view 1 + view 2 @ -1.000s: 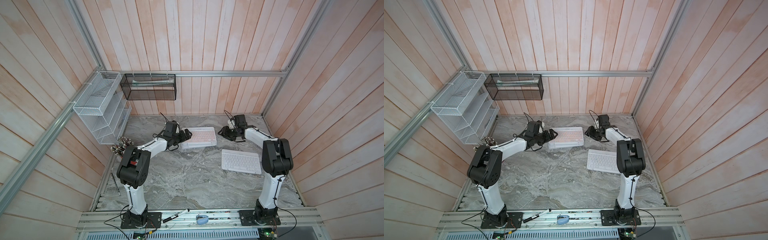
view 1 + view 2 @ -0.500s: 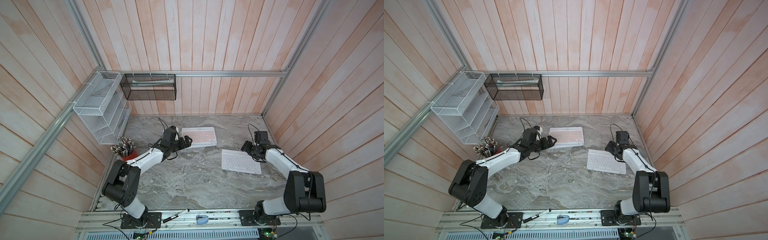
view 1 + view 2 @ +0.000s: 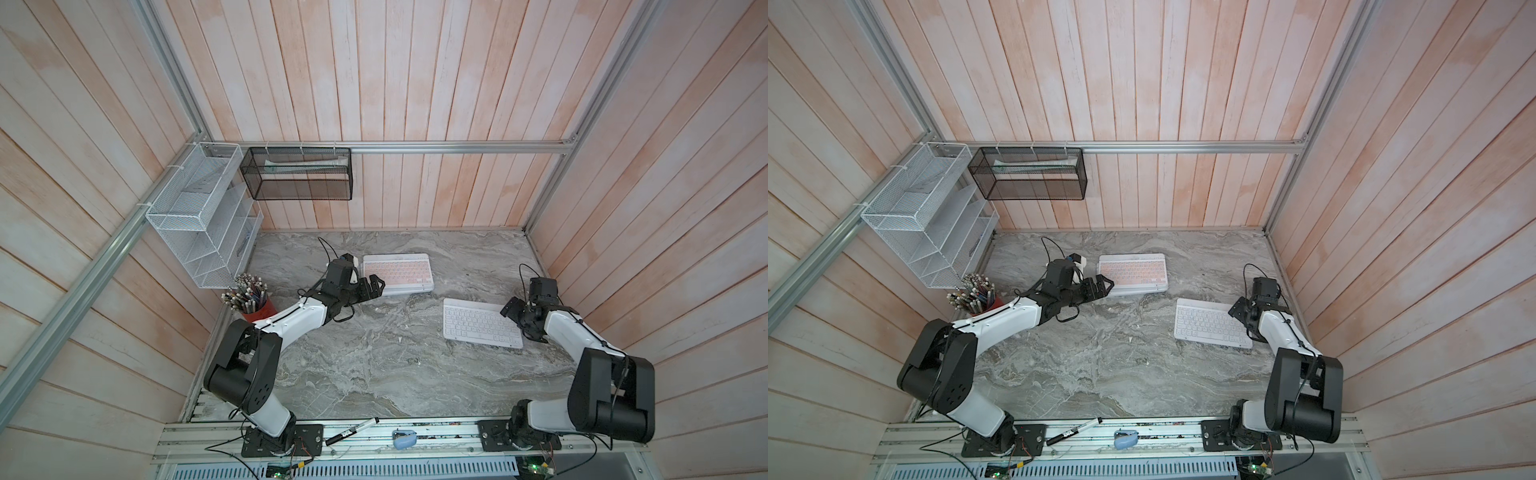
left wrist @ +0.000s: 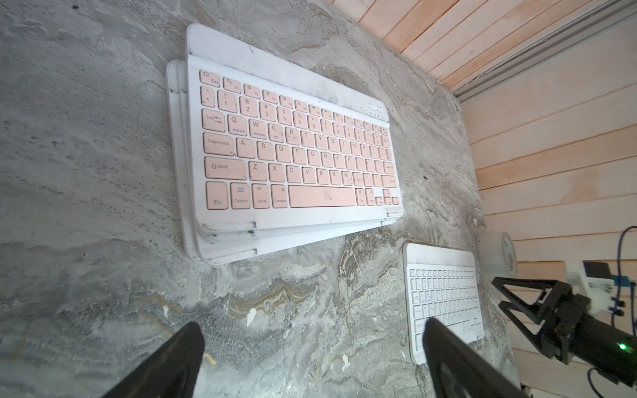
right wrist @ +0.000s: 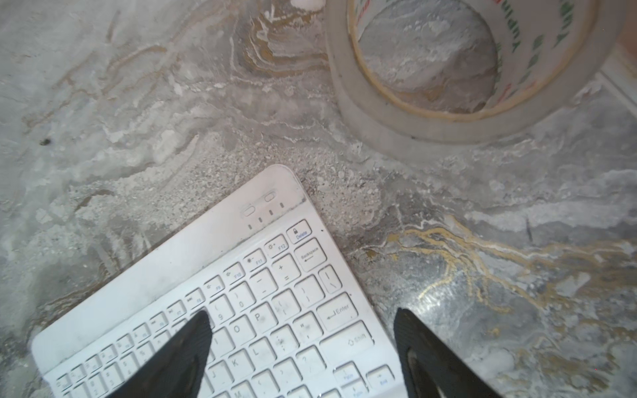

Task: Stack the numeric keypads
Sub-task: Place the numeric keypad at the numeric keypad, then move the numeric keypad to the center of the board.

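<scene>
A stack of numeric keypads (image 3: pixel 397 274) (image 3: pixel 1133 274) lies at the back middle of the marble table, a pink-keyed one (image 4: pixel 293 148) on top, its layers slightly offset. A white-keyed keypad (image 3: pixel 480 328) (image 3: pixel 1210 328) (image 4: pixel 444 296) lies alone to the front right. My left gripper (image 3: pixel 376 286) (image 3: pixel 1106 286) (image 4: pixel 310 330) stands open and empty just off the stack's left front corner. My right gripper (image 3: pixel 511 311) (image 3: pixel 1239 311) (image 5: pixel 303 313) is open over the white keypad's (image 5: pixel 224 310) right end, one finger above the keys, the other above bare table.
A roll of clear tape (image 5: pixel 344 103) (image 4: pixel 496 255) lies beyond the white keypad near the right wall. A red cup of pens (image 3: pixel 249 299) stands at the left edge. A white wire rack (image 3: pixel 199 216) and a black mesh basket (image 3: pixel 299 174) hang on the walls.
My right arm swung from the stack's right side forward to the white keypad, its jaws widening. My left gripper drew back a little from the stack, still open.
</scene>
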